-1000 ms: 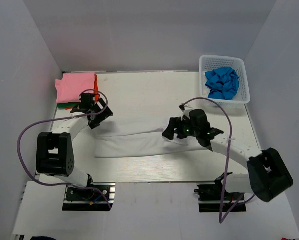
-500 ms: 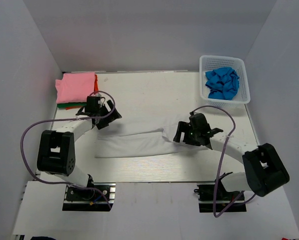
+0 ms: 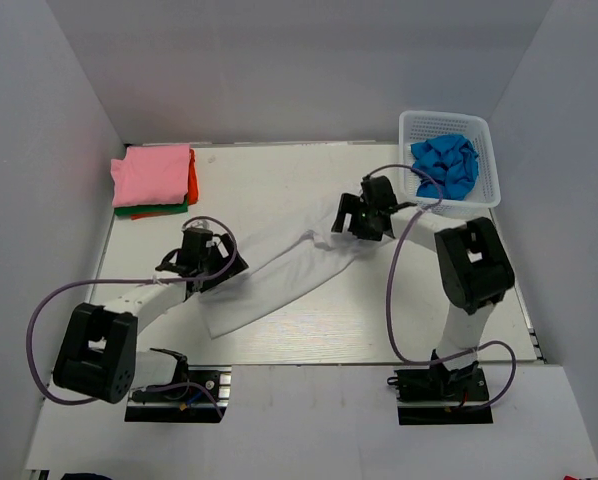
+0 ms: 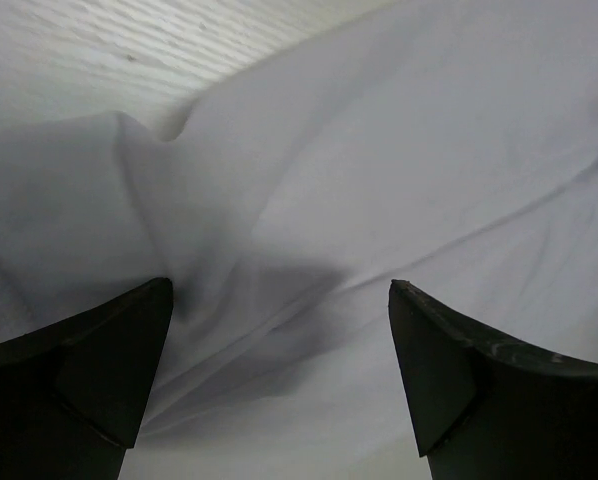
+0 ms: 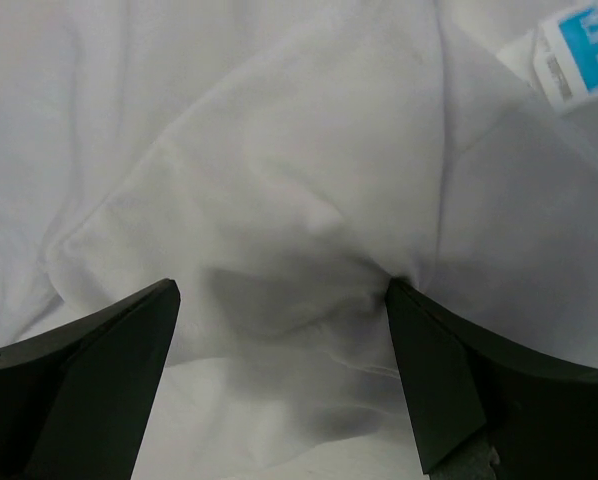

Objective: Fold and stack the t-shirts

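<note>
Long-folded white cloth t-shirt (image 3: 279, 275) lies diagonal. L gripper (image 4: 279, 287) at its near end, R gripper (image 5: 282, 287) far end; both jaws spread apart, prob. pinning it to straighten.

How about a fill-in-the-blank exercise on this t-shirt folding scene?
The crumpled t-shirt in the white mesh basket is ___.
The top t-shirt on the folded stack is ___.
The long t-shirt between the fingers of the left gripper and right gripper is ___.
Missing words: blue; pink; white.

Shirt (image 3: 279, 272) lies mid-table — stack (image 3: 151, 178) far-left (basket (image 3: 447, 117) far-right).
</note>
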`<state>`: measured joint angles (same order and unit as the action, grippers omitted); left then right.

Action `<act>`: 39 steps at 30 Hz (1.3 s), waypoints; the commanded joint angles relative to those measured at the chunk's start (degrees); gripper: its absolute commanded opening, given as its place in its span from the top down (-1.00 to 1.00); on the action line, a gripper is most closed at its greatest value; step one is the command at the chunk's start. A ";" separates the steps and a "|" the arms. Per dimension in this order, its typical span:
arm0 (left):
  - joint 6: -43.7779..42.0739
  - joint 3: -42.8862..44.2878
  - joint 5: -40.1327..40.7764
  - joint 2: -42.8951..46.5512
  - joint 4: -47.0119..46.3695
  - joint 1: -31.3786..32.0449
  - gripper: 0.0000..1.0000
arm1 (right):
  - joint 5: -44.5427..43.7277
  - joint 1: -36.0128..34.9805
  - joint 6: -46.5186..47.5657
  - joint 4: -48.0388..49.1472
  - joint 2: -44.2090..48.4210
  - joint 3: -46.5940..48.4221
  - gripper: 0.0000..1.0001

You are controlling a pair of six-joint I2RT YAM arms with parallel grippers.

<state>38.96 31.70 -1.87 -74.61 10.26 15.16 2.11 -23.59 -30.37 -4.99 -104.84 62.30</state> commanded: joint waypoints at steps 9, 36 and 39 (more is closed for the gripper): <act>12.63 -10.00 -11.75 0.17 -1.38 16.47 -1.00 | 0.60 -0.22 11.47 -21.09 -29.43 39.25 -0.81; 15.87 17.06 32.32 1.48 25.93 43.38 -1.00 | -11.95 -4.79 21.41 -23.74 -16.37 43.26 -0.81; 18.78 17.78 38.32 1.48 29.38 42.77 -1.00 | -13.09 -7.07 21.05 -24.10 -12.86 37.81 -0.81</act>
<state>54.46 47.90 24.32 -74.54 32.18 58.63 -8.47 -28.86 -8.99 -28.49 -121.56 102.94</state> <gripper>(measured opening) 0.997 0.904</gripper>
